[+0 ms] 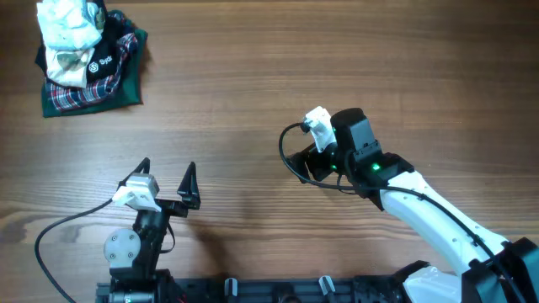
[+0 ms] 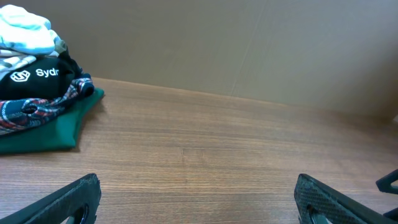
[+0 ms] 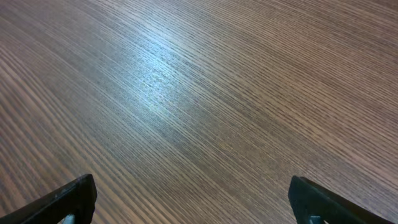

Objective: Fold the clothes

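Note:
A crumpled pale blue-and-white garment (image 1: 71,32) lies on top of a pile at the table's far left corner; its pattern is too small to make out. It also shows in the left wrist view (image 2: 25,32). My left gripper (image 1: 168,171) is open and empty near the front edge, far from the pile; its jaws (image 2: 196,199) frame bare wood. My right gripper (image 3: 193,199) is open and empty, over bare wood. In the overhead view the right arm's head (image 1: 349,139) sits right of centre and partly covers its fingers.
Under the pale garment lie a black garment with a white logo (image 1: 105,61) and a dark blue-and-red plaid cloth (image 1: 93,91); both also show in the left wrist view, the black one (image 2: 37,78) above the plaid (image 2: 43,124). A black cable (image 1: 290,160) loops beside the right wrist.

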Controlling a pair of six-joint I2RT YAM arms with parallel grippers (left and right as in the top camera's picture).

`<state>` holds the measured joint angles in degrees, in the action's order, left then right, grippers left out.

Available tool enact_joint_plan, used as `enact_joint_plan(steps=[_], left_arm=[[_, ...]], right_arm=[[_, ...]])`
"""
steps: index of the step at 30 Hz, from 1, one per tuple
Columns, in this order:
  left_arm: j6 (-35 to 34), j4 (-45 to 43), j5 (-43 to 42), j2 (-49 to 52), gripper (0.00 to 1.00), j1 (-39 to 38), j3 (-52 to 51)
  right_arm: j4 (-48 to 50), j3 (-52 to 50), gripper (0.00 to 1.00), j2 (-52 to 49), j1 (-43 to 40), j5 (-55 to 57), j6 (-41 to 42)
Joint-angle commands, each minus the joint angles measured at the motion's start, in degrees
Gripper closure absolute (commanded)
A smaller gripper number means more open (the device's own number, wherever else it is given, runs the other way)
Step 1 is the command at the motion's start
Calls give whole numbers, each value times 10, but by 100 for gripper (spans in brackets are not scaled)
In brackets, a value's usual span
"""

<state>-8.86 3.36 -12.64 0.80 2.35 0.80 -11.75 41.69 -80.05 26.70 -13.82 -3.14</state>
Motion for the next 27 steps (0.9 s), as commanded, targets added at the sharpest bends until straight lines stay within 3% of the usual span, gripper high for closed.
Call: enact_joint_plan(steps=[1, 6, 10, 16, 18, 22, 27], left_arm=[[-6, -1, 7, -5, 0, -2, -5], [-6, -1, 7, -5, 0, -2, -5], [-6, -1, 7, -5, 0, -2, -5], [-6, -1, 7, -4, 0, -2, -5], [-6, -1, 7, -4, 0, -2, -5], [-6, -1, 7, -4, 0, -2, -5], [-6, -1, 7, -4, 0, -2, -5]], right_arm=[[2, 1, 0, -5, 1, 5, -10], [1, 1, 0, 9, 1, 5, -9], [3, 1, 0, 148, -13, 71, -31], [53, -2, 0, 309, -204, 85, 6], [81, -11, 0, 352, -234, 104, 5], [215, -152, 0, 469, -252, 129, 13], [214, -292, 0, 614, -277, 120, 65]])
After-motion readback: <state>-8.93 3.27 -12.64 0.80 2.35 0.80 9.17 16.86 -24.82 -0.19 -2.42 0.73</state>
